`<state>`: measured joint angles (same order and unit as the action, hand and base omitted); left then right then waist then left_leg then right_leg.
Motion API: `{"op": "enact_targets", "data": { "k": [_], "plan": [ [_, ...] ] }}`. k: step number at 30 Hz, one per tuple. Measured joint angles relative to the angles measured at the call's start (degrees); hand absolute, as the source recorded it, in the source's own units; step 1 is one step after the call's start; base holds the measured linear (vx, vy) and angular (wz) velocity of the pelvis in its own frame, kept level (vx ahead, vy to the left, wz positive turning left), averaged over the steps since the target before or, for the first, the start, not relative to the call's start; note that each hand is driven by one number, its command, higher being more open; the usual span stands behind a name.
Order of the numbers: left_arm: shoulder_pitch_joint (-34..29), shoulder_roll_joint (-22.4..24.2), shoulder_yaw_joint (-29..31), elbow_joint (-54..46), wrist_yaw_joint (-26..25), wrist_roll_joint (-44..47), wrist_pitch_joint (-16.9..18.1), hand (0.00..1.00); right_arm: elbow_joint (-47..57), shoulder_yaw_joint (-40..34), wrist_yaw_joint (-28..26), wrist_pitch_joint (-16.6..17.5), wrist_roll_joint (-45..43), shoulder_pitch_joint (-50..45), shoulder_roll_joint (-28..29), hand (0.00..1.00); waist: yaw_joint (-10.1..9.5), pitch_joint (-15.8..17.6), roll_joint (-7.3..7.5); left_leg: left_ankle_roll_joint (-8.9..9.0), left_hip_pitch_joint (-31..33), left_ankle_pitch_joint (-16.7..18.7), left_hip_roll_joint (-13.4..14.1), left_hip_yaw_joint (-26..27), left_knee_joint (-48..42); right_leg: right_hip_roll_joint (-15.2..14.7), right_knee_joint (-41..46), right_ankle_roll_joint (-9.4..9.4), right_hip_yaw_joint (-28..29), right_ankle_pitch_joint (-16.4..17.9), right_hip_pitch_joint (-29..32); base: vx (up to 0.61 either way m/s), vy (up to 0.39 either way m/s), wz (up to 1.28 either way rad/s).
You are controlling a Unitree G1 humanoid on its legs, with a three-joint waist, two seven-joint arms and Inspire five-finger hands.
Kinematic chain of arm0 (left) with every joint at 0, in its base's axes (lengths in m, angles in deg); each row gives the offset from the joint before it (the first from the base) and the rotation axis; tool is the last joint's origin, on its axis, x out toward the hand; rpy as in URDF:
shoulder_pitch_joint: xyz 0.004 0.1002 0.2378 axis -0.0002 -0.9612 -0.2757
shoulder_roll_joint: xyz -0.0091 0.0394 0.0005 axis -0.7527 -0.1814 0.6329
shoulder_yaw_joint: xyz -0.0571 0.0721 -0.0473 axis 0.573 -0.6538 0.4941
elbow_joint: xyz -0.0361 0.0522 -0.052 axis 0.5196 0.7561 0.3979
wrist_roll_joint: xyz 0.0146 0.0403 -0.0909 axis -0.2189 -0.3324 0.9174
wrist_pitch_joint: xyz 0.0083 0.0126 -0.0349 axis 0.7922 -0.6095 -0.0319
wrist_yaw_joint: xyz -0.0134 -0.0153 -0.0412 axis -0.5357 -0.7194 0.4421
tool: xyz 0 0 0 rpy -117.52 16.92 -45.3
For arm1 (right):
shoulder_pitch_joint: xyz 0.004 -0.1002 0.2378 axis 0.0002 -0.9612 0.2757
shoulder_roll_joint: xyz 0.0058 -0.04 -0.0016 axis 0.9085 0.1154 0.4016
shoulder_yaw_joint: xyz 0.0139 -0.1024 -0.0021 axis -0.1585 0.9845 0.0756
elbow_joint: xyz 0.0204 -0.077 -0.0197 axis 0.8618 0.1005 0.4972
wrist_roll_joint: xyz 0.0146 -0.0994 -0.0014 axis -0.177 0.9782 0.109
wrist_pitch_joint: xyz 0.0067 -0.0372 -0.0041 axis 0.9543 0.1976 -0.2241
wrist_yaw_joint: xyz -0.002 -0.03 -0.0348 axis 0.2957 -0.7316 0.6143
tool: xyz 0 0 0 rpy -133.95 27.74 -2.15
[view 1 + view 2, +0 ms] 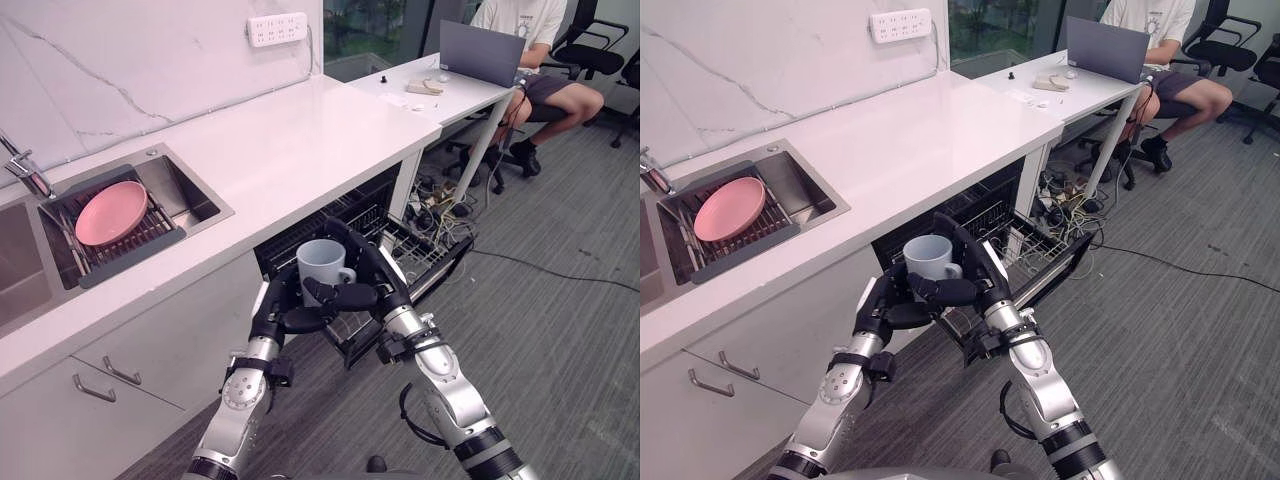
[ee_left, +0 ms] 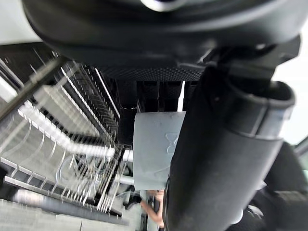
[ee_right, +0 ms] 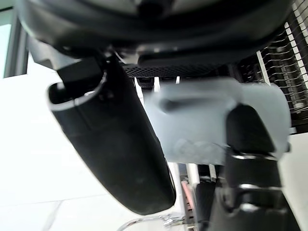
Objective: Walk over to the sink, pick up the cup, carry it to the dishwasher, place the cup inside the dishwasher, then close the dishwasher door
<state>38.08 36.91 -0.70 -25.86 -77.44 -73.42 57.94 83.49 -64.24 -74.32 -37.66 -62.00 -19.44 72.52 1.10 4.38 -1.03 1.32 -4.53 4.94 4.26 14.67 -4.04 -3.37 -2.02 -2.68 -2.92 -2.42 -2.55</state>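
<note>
A pale blue-grey cup [image 1: 322, 265] with its handle to my right is held upright between both hands, just above the pulled-out wire rack [image 1: 425, 250] of the open dishwasher [image 1: 345, 205] under the counter. My left hand [image 1: 278, 310] wraps its left side and base, with the thumb crossing under the front. My right hand [image 1: 378, 272] is open round its right side and back. In the left wrist view the cup [image 2: 154, 149] shows past the thumb, with the rack [image 2: 62, 139] beyond. The right wrist view has the cup [image 3: 211, 120] between the still-open thumb and fingers.
The white counter [image 1: 290, 140] runs to my left, with a sink [image 1: 190, 195] holding a pink plate [image 1: 110, 212] on a dark drying rack. A person [image 1: 535, 60] sits at a desk [image 1: 455, 98] with a laptop [image 1: 480, 52]. Cables [image 1: 440, 200] lie under that desk.
</note>
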Motion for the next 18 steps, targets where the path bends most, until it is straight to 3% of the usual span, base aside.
{"op": "enact_targets", "data": {
  "k": [2,3,12,17,18],
  "plan": [
    [0.53,-0.87,-0.9,0.0,0.59,0.58,0.0,0.3,-1.67,0.05,0.12,-0.09,-0.05,1.06,-0.34,0.9,-0.05,-0.09,0.0,0.01,0.13,-0.2,-0.04,-0.05,0.14,-0.01,-0.32,0.04,-0.02,-0.34,0.01,-0.04,-0.015,0.01],
    [0.87,-1.35,-1.33,-0.01,0.73,0.72,0.0,0.3,-2.53,0.02,0.18,-0.18,-0.17,1.72,-0.45,0.3,-0.08,-0.19,0.03,-0.02,0.35,-0.44,-0.13,-0.16,0.31,-0.06,-0.56,0.03,-0.12,-0.6,0.13,-0.06,-0.018,0.04],
    [2.07,-3.67,-3.19,-1.71,0.63,1.5,-0.02,0.3,-6.39,0.37,0.36,-0.31,-4.07,5.14,-0.95,0.3,-0.35,-0.49,0.34,-0.01,2.15,-1.32,-0.44,-1.88,0.54,-0.37,-1.0,0.0,-1.71,-1.23,0.92,-0.03,-0.013,0.1],
    [2.14,-3.75,-3.04,-3.24,0.27,1.5,-0.02,0.3,-6.36,-0.72,0.44,0.58,-4.69,5.49,-0.18,0.3,-0.54,-1.1,1.29,0.07,3.32,-1.47,-0.39,-2.74,0.28,-0.35,-1.0,0.01,-2.44,-1.22,1.49,-0.02,-0.016,0.08],
    [2.14,-3.74,-3.07,-3.36,0.04,1.44,-0.02,0.9,-6.36,-0.82,0.44,0.69,-4.68,5.5,-0.06,0.3,-0.56,-1.19,1.47,0.07,3.61,-1.47,-0.39,-2.91,0.13,-0.38,-0.97,0.01,-2.6,-1.22,1.61,-0.01,-0.009,0.06]
  ]
}}
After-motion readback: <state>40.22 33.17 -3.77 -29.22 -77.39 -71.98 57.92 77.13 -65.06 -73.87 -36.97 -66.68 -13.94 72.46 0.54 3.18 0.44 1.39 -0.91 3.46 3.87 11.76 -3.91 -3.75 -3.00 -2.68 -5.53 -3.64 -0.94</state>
